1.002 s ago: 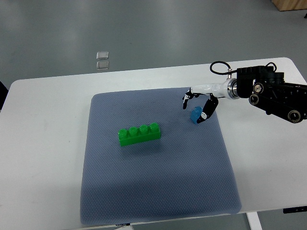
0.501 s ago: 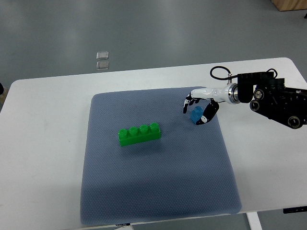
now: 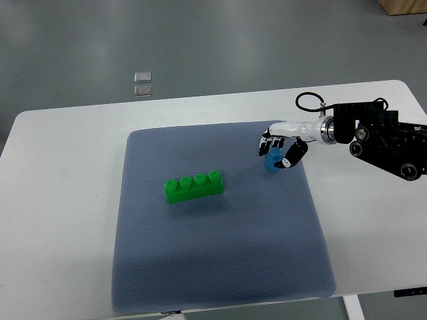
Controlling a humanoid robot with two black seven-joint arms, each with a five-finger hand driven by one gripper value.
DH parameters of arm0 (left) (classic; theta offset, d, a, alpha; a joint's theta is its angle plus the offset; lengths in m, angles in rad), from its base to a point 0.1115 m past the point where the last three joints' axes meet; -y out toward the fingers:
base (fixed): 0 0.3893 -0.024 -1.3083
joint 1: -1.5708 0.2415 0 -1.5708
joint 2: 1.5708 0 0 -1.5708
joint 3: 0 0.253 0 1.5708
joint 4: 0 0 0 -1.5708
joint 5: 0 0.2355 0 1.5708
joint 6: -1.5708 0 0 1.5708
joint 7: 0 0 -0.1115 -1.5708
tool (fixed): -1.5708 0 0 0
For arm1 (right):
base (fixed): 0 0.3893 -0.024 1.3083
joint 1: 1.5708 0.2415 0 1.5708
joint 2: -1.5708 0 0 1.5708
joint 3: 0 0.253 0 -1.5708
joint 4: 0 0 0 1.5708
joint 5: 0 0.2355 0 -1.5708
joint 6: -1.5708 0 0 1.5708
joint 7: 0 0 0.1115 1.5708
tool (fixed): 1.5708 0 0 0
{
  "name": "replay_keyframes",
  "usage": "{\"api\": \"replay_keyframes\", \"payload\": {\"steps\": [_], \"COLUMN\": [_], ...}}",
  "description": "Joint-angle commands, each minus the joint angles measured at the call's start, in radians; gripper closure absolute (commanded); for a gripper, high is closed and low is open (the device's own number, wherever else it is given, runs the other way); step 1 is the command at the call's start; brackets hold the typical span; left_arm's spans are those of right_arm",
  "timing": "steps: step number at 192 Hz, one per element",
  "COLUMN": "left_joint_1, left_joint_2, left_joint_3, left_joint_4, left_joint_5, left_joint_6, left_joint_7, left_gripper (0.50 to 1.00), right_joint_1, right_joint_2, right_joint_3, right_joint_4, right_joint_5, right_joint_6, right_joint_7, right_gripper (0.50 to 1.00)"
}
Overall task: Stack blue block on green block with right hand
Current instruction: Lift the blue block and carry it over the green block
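A small blue block (image 3: 273,160) sits on the grey mat (image 3: 220,260) near its upper right corner. My right hand (image 3: 279,151) reaches in from the right and its black-tipped fingers are curled around the block, thumb on its right side. Whether the block still rests on the mat I cannot tell. A long green block (image 3: 194,187) with a row of studs lies flat on the mat to the left, well apart from the hand. My left arm does not show.
The mat covers the middle of a white table (image 3: 60,200). My right forearm (image 3: 383,137) with a looped black cable lies over the table's right part. Two small clear squares (image 3: 142,83) lie on the floor beyond the table.
My right hand has closed its fingers around the blue block; the fingers were spread wider before. The forearm has shifted slightly right. The green block has not moved.
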Motion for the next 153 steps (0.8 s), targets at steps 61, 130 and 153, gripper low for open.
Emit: {"api": "replay_keyframes", "payload": {"steps": [61, 130, 153], "left_joint_1": [0.001, -0.001, -0.001], "left_joint_2": [0.000, 0.000, 0.000], "left_joint_3": [0.000, 0.000, 0.000], "left_joint_4": [0.003, 0.005, 0.005], "left_joint_5": [0.000, 0.000, 0.000], "left_joint_6": [0.000, 0.000, 0.000], "left_joint_7": [0.000, 0.000, 0.000], "left_gripper": [0.500, 0.500, 0.500], "right_joint_1": [0.003, 0.095, 0.147], "right_joint_2": [0.000, 0.005, 0.008], "right_joint_3": [-0.010, -0.008, -0.010], "right_joint_4": [-0.002, 0.071, 0.089], "right_joint_5": [-0.006, 0.015, 0.027], "right_joint_6": [-0.010, 0.003, 0.023], "right_joint_7": [0.019, 0.022, 0.019], "right_gripper": [0.887, 0.889, 0.891]}}
